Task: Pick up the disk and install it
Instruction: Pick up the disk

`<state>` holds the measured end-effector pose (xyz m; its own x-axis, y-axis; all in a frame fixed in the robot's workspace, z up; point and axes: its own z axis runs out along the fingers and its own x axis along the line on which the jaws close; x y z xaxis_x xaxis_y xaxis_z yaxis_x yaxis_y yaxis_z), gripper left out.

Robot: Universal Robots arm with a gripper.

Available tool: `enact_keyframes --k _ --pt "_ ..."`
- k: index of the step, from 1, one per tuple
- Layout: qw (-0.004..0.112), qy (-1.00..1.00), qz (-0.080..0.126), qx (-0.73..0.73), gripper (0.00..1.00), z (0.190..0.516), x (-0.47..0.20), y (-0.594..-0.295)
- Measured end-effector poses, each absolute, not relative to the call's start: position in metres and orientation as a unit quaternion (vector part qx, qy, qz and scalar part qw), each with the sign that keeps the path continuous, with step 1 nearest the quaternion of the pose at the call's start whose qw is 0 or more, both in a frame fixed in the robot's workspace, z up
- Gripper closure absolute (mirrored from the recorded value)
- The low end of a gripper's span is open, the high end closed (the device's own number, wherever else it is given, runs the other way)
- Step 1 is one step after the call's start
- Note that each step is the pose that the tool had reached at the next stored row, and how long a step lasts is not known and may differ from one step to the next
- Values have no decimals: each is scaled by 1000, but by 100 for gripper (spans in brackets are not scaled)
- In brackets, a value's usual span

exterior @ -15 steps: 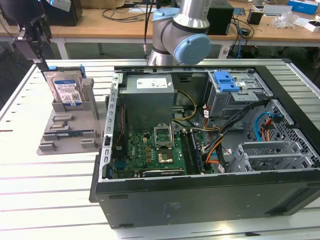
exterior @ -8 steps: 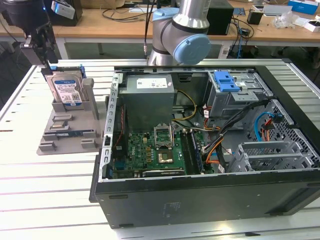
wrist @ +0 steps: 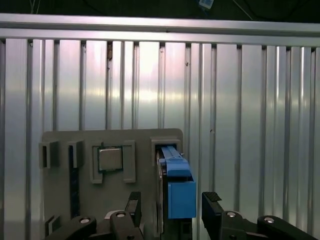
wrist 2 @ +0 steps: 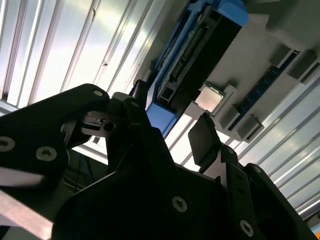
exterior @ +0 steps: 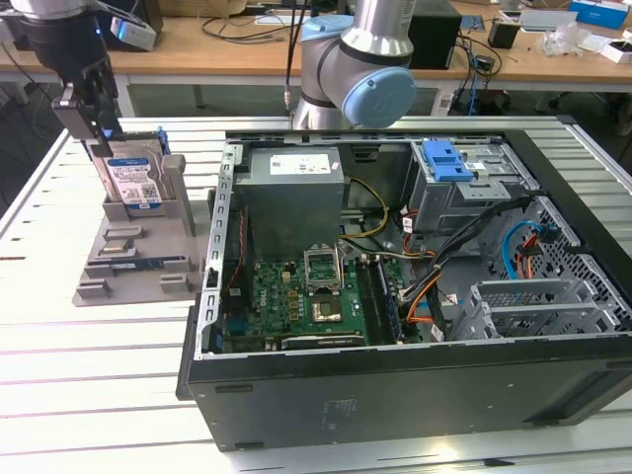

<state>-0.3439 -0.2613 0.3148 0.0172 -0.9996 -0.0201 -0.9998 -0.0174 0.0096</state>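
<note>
The gripper [wrist: 172,198], jaws wide, straddles the disk [wrist: 176,172] standing in its grey holder [wrist: 65,140]. Closing off-centre could tilt the disk and jam it there.

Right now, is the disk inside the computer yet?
Not yet. Nothing looks finished. The disk stands upright in its grey holder beside the open computer. In hand: the open gripper has a finger on each side of it, not squeezing. Left: grabbing it, lifting it and fitting it in.
</note>
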Motion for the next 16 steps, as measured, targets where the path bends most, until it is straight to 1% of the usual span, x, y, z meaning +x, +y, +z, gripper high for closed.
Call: enact_keyframes --k 10,16 --pt "4 698 11 -716 40 290 -342 -260" --pt "3 696 11 -718 40 285 -342 -254"
